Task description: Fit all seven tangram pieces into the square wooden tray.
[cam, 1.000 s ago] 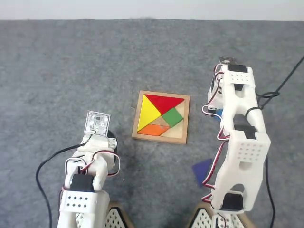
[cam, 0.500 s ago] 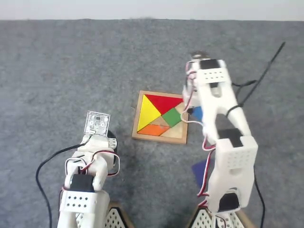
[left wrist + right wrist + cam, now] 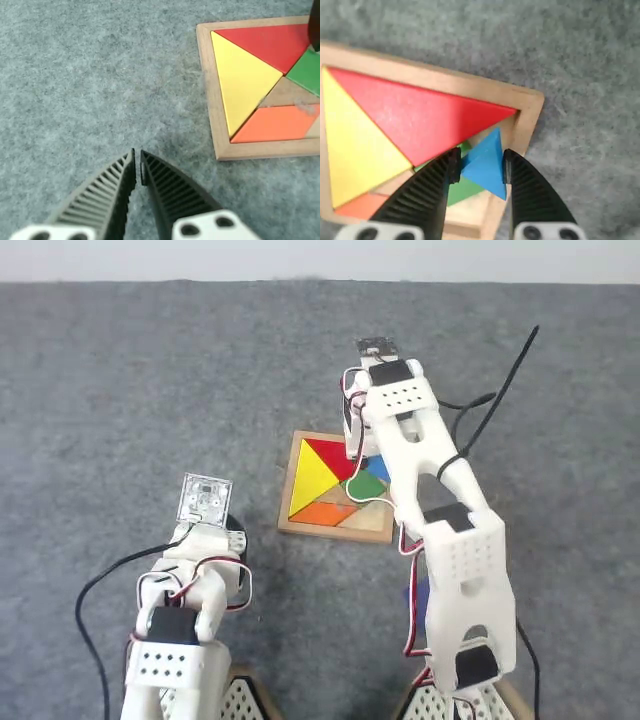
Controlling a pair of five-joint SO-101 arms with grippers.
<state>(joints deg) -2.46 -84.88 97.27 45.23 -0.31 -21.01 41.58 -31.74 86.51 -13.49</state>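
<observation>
A: Status of the right gripper [image 3: 480,161]?
B: Jaws clamped on the blue triangle [image 3: 487,167], one on each side. The piece hangs over the tray [image 3: 530,107], at the corner beside the tip of the red triangle [image 3: 425,117]. Contact with the tray floor: cannot tell.
A: Tray contents?
B: Four pieces are seated. The red triangle runs along the far edge, and the yellow triangle [image 3: 240,85] touches it. The green square [image 3: 311,75] sits near the centre. The orange parallelogram [image 3: 275,125] lies against the rim nearest the arms. Bare wood shows between green and orange.
A: Left gripper [image 3: 137,165]?
B: Jaws together, nothing between them. It sits low over the carpet [image 3: 100,75], apart from the tray, on the yellow triangle's side.
A: Loose pieces?
B: One dark blue piece [image 3: 413,592] lies on the carpet beside the right arm, partly hidden by it
</observation>
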